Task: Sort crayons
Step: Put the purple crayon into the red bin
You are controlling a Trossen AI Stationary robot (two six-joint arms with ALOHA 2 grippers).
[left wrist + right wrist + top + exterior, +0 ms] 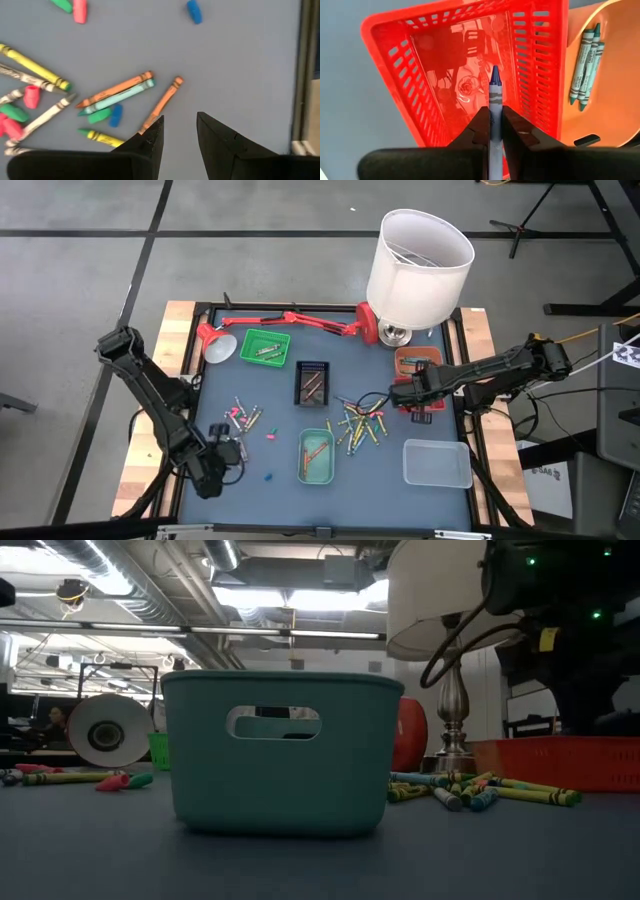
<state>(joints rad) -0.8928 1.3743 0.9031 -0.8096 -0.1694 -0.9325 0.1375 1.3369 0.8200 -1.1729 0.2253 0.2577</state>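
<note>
Crayons lie loose on the blue table in two groups, one at the left (245,417) and one at the middle (360,425). My right gripper (494,117) is shut on a blue crayon (495,87) above the red tray (540,60). Beside that tray an orange tray (615,75) holds three teal crayons. My left gripper (179,120) hangs open at the edge of the left group of crayons near the front left (225,460). An orange crayon (162,102) lies just beside its left fingertip, untouched. My right gripper pinches the blue crayon's shaft (495,104) between its two fingers. The fingers point steeply down from above, and the crayon runs along them. Its pointed tip (495,75) sticks out beyond the fingertips over the red tray's inside, lifted clear.
A teal tray (316,455) stands at the front middle, a clear tray (437,462) at the front right, a dark tray (312,380) and a green tray (265,347) farther back. A red desk lamp (290,320) and a white-shaded lamp (420,260) stand along the far edge.
</note>
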